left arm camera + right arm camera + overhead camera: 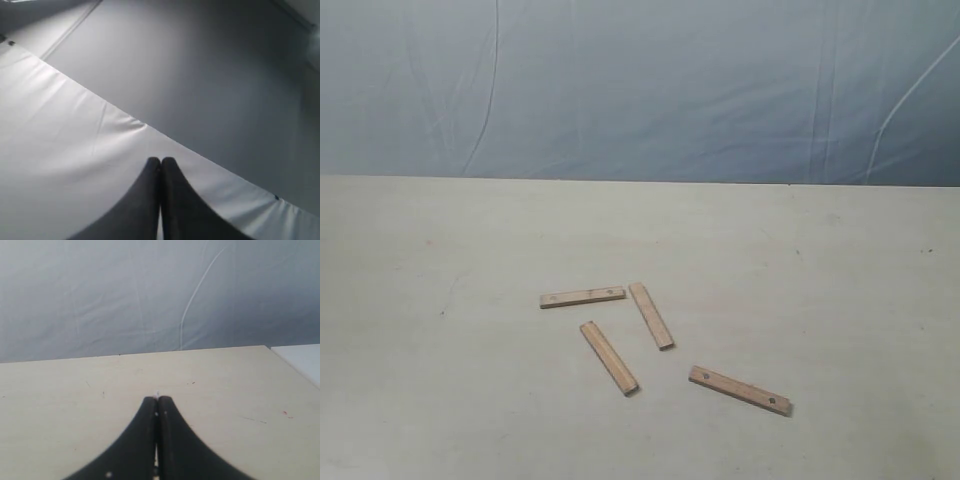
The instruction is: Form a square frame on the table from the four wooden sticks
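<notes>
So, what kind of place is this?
Likely a robot lab bench, staged for recording: a plain table before a creased blue-grey backdrop, only four sticks laid out, and the left claw and right claw shut.

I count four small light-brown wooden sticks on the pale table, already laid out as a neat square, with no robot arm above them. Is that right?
Not the square. In the exterior view, the four short flat light-brown wooden sticks lie scattered at differing angles on the wide pale cream table, forming no closed shape. There are indeed four, and no arm is above them.
</notes>
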You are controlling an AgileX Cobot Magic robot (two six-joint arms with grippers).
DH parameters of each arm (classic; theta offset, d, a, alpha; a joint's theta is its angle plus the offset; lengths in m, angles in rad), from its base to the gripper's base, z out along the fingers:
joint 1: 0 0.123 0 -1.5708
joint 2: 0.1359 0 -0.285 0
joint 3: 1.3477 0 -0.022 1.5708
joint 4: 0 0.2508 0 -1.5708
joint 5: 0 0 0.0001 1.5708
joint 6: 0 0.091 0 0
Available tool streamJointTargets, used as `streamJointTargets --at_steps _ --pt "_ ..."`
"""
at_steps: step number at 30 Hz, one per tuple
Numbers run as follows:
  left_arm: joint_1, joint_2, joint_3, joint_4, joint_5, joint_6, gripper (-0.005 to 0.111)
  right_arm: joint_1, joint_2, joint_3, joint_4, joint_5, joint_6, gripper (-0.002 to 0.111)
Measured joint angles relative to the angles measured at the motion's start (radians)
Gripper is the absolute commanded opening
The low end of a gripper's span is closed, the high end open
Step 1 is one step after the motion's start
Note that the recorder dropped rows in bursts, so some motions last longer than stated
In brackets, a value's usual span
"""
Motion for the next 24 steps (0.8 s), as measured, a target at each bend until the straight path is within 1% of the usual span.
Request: streamJointTargets --at_steps 1,4,6,9,10,12,14,15,17,19,20,22,23,24 --pt "0.0 0.047 -0.047 0.06 0.01 -0.038 0.0 0.0 0.0 0.0 0.0 0.0 0.0 -0.001" --pt "0.0 0.182 -0.178 0.368 0.116 -0.24 0.0 0.0 0.0 0.0 0.0 0.0 0.0 -0.001" --pt "0.0 0.282 -0.257 0.617 0.207 -0.439 0.0 0.0 0.0 0.0 0.0 0.0 0.0 -0.001" --pt "0.0 0.422 -0.342 0.992 0.327 -0.728 0.0 0.0 0.0 0.0 0.0 0.0 0.0 -0.001" --pt "0.0 0.463 -0.366 1.096 0.35 -0.805 0.0 0.0 0.0 0.0 0.0 0.0 0.0 -0.001" --pt "0.0 0.559 -0.411 1.368 0.372 -1.018 0.0 0.0 0.0 0.0 0.01 0.0 0.0 -0.001" --pt "-0.002 0.652 -0.446 1.522 0.372 -1.163 0.0 0.0 0.0 0.0 0.01 0.0 0.0 -0.001" --pt "-0.008 0.693 -0.46 1.567 0.381 -1.19 0.0 0.0 0.0 0.0 0.01 0.0 0.0 -0.001" --pt "-0.022 0.755 -0.477 1.614 0.411 -1.192 0.0 0.0 0.0 0.0 0.016 0.0 0.0 -0.001" --pt "-0.04 0.803 -0.487 1.641 0.486 -1.137 0.0 0.0 0.0 0.0 0.016 0.0 0.0 -0.001" --pt "-0.051 0.824 -0.489 1.65 0.556 -1.08 0.0 0.0 0.0 0.0 0.016 0.0 0.0 -0.001" --pt "-0.082 0.857 -0.493 1.657 0.745 -0.966 0.0 0.0 0.0 0.0 0.016 0.0 0.0 -0.001" --pt "-0.102 0.873 -0.499 1.634 0.853 -0.883 0.0 0.0 0.0 0.0 0.016 0.0 0.0 -0.001" --pt "-0.124 0.89 -0.511 1.58 0.96 -0.776 0.0 0.0 0.0 0.0 0.016 0.0 0.0 -0.001"
